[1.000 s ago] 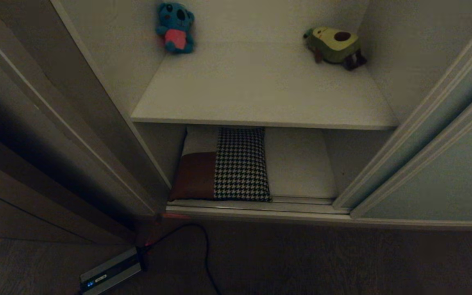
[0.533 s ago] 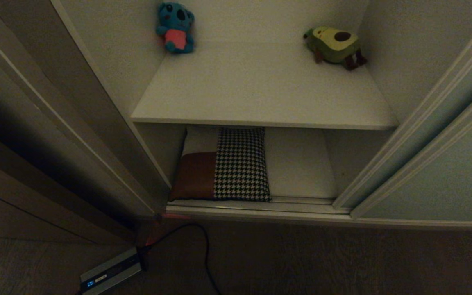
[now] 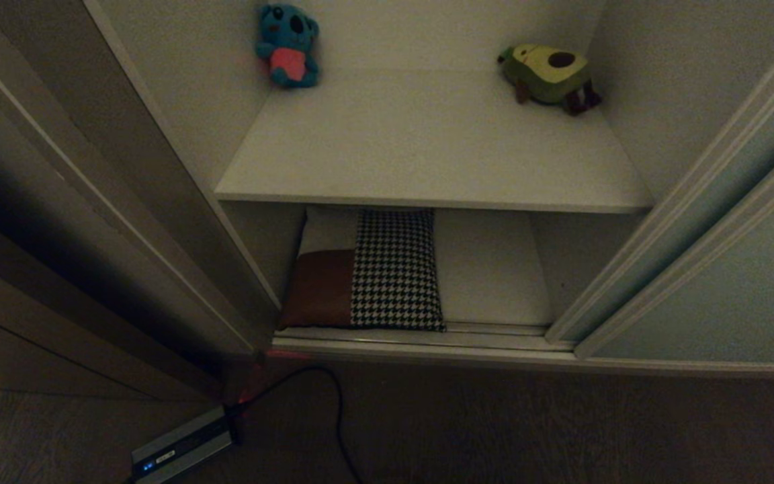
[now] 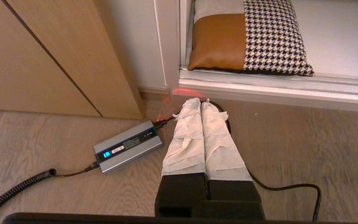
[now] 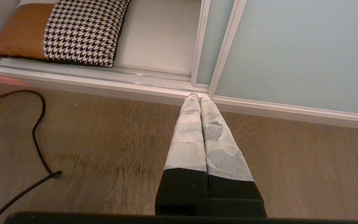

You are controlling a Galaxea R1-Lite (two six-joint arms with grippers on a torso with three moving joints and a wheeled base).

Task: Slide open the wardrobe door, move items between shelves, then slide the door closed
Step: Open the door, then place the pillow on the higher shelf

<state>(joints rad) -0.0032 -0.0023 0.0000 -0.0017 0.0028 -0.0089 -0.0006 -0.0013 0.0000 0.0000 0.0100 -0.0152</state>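
The large matte pale grey-green sliding wardrobe door (image 3: 729,282) with its thin pale metal frame stands slid aside at about 3 o'clock in the head view, on the silver floor rails (image 3: 427,339), leaving the wardrobe interior open. Inside, the square cushion (image 3: 387,269), black-and-white houndstooth with a tan leather-like panel and a cream strip, lies flat on the lower pale beige-grey shelf board (image 3: 494,269), pushed toward its 9 o'clock side with its front edge just behind the rails. Above it, the upper pale shelf board (image 3: 427,148) carries a small blue plush toy with a pink belly (image 3: 287,46) in the far corner at 11 o'clock and a green avocado-shaped plush toy (image 3: 549,75) at 1 o'clock, well apart from each other.

Neither arm appears in the head view. The left gripper (image 4: 200,104), fingers wrapped in white tape and pressed together with nothing between them, hangs over the wood-grain floor (image 4: 291,140) in front of the cushion's corner. The right gripper (image 5: 196,97), likewise taped and closed on nothing, points at the rail where the door's frame begins.

On the floor at 7 o'clock lies a silver-grey power brick with a blue light (image 3: 182,447), a black cable (image 3: 336,417) curling from it.
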